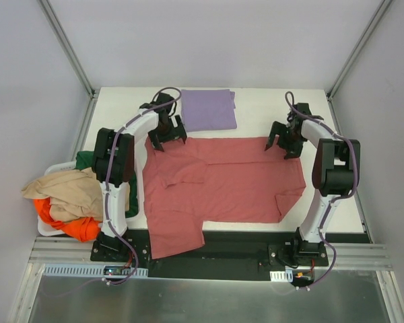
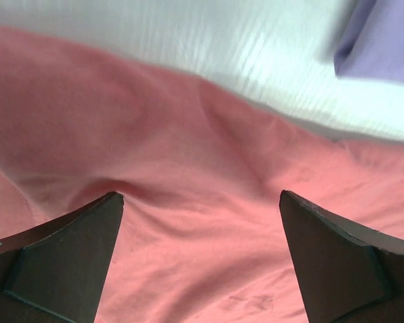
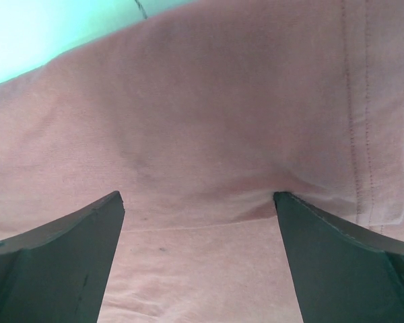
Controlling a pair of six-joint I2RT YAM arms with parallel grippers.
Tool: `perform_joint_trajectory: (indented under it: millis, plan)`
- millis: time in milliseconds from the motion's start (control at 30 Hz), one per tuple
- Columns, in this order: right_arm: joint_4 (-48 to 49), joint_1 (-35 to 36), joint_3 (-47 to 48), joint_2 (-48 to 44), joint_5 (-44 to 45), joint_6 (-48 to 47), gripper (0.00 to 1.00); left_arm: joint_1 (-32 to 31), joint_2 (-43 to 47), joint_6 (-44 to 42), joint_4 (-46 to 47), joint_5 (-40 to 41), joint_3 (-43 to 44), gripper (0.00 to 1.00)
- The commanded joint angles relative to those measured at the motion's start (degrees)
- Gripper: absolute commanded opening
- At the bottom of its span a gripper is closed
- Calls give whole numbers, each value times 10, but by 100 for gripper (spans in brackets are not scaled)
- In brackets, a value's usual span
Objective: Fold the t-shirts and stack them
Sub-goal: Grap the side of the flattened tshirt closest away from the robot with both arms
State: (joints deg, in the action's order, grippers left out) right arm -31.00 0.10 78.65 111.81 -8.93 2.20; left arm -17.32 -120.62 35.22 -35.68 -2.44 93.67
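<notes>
White table (image 1: 269, 108) carries a spread red t-shirt (image 1: 236, 182) and folded purple t-shirt (image 1: 209, 110).

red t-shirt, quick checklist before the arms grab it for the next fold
1. Left gripper open above the red t-shirt, at its far left edge: ok.
2. Right gripper open above its far right corner: ok.
3. Shirt fully on the table: not ok, its near left part hangs past the near edge.
4. Folded purple t-shirt apart from the red one: ok, bare table shows between them.
5. Fingertips touching the cloth: cannot tell.
</notes>
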Motion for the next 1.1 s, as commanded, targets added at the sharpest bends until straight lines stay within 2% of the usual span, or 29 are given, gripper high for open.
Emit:
perform_joint_trajectory:
  millis: [0,200,333,433,533,733,900,1067]
  plan:
    - [-24,-21,38,49,-16,-18,97,21,-40,-6,-5,1,47,99]
    - [-34,-25,74,50,-7,-39,96,38,-76,-9,-6,-16,97,99]
    - [-62,-25,106,11,-7,-84,96,41,-77,-23,-6,-9,137,99]
    - [-81,-19,96,-34,-5,-98,96,41,-47,-33,-9,-43,144,99]
    - [-82,-2,29,-104,21,-91,96,31,10,-28,-7,-59,99,99]
    - [-110,134,-130,-211,209,-42,96,-26,139,0,10,-18,-74,99]
    - [-112,192,-194,-214,247,7,96,-91,192,27,62,-18,-190,99]
    - [-114,193,-238,-207,281,36,96,-99,190,45,107,-26,-255,99]
